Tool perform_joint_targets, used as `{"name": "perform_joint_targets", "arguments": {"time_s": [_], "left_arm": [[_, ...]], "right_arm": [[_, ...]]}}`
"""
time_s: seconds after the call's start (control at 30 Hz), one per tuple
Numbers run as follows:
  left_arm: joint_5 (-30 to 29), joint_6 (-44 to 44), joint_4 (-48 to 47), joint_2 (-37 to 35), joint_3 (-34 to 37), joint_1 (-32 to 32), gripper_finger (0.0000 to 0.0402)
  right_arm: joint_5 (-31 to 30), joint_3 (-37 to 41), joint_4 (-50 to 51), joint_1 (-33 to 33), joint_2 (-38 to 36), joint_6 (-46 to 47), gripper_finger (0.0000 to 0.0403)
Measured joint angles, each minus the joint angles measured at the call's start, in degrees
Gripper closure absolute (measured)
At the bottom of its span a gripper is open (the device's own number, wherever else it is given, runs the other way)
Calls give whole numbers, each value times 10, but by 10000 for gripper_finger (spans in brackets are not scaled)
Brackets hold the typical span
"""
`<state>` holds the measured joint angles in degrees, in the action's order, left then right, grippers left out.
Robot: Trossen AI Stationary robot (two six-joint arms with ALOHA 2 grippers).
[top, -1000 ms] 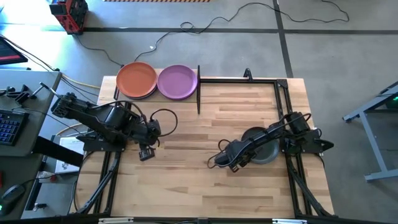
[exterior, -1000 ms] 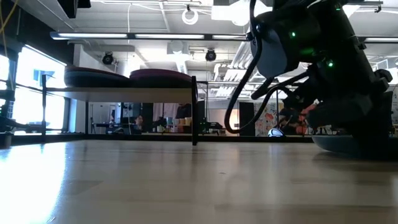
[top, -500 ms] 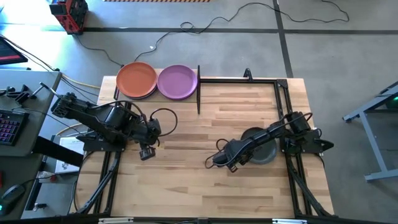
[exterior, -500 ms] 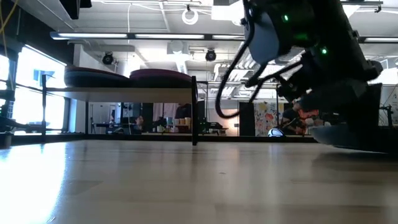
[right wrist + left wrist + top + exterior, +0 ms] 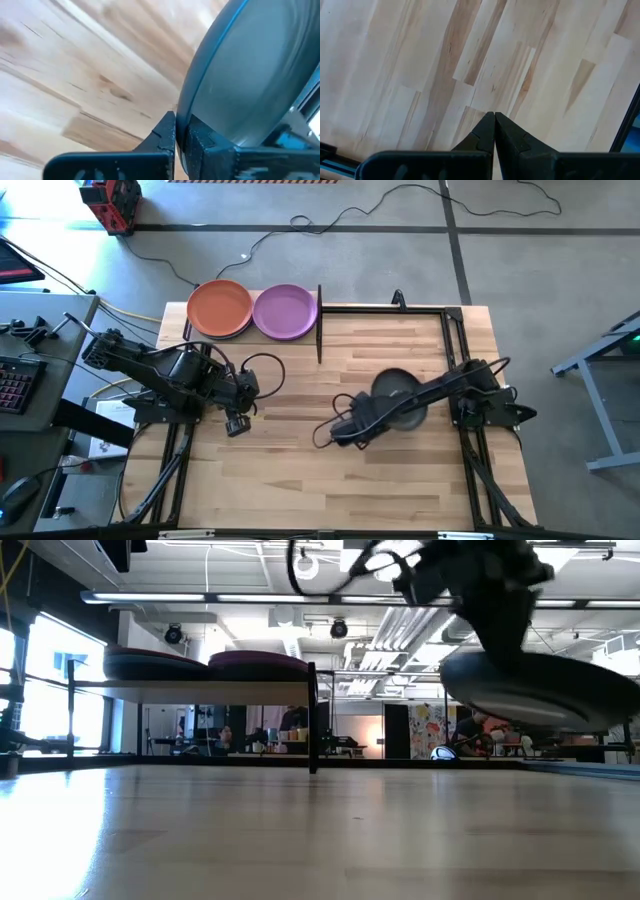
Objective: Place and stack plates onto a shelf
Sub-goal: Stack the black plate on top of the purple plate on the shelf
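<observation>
My right gripper (image 5: 372,415) is shut on a dark grey plate (image 5: 396,386) and holds it in the air over the table's middle right. The low view shows this plate (image 5: 540,690) well above the tabletop. The shelf (image 5: 200,687) stands at the far left. On it an orange plate (image 5: 220,307) tops a dark stack, and a purple plate (image 5: 286,311) sits beside that. My left gripper (image 5: 236,425) is shut on nothing, high over the table's left part. My right gripper pinches the dark grey plate's rim (image 5: 186,100) between its two fingers, one on each face. The fingers come from above. The plate (image 5: 250,75) is lifted clear of the table and hangs nearly level, slightly tilted.
A black post (image 5: 319,325) marks the shelf's right end. A thin black frame (image 5: 400,307) runs along the table's far edge and down its right side. Bare wood (image 5: 300,470) lies between the arms and along the near side.
My right gripper has shut on the dark grey plate's rim. It has raised the plate off the table and carried it toward the left and far edges. The plate, which lay flat near the right edge, now hangs clear of the wood.
</observation>
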<state>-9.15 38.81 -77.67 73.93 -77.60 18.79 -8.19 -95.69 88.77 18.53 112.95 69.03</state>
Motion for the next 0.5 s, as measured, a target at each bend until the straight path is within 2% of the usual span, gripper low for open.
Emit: {"name": "perform_joint_targets", "arguments": {"time_s": [0.3,0.5], "left_arm": [[-18,0,0,0,0,0,401],[-33,0,1,0,0,-2,401]], "right_arm": [[-120,-140,13,-10,0,-66,403],[-197,-225,13,-46,0,-174,403]]}}
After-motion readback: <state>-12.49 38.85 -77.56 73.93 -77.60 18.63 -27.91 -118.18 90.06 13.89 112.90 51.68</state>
